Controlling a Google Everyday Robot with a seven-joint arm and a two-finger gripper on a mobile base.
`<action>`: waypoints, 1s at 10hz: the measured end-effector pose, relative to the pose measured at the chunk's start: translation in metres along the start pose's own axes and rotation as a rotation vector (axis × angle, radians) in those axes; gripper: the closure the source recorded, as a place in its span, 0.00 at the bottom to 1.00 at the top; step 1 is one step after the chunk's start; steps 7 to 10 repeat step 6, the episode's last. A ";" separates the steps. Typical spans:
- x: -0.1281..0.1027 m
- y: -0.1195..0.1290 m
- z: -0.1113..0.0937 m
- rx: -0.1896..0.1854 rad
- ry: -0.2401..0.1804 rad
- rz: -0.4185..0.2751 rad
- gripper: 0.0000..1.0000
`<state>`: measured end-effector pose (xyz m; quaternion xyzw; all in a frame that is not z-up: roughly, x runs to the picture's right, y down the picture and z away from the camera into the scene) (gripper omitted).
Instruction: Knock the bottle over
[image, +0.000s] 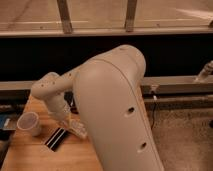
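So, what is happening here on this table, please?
A robot arm reaches down over a wooden table. Its gripper is low, right by a small pale bottle, which looks tilted rather than upright, though it is hard to tell. A white cup stands to the left, and a dark striped flat object lies between them.

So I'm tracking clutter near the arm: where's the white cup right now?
In the camera view, the white cup stands at the wooden table's left edge, left of the gripper.
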<state>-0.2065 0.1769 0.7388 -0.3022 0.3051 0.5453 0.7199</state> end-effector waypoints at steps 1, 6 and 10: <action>-0.015 -0.004 -0.012 0.005 -0.033 0.011 1.00; -0.043 -0.049 -0.063 0.053 -0.176 0.101 1.00; -0.043 -0.049 -0.063 0.053 -0.176 0.101 1.00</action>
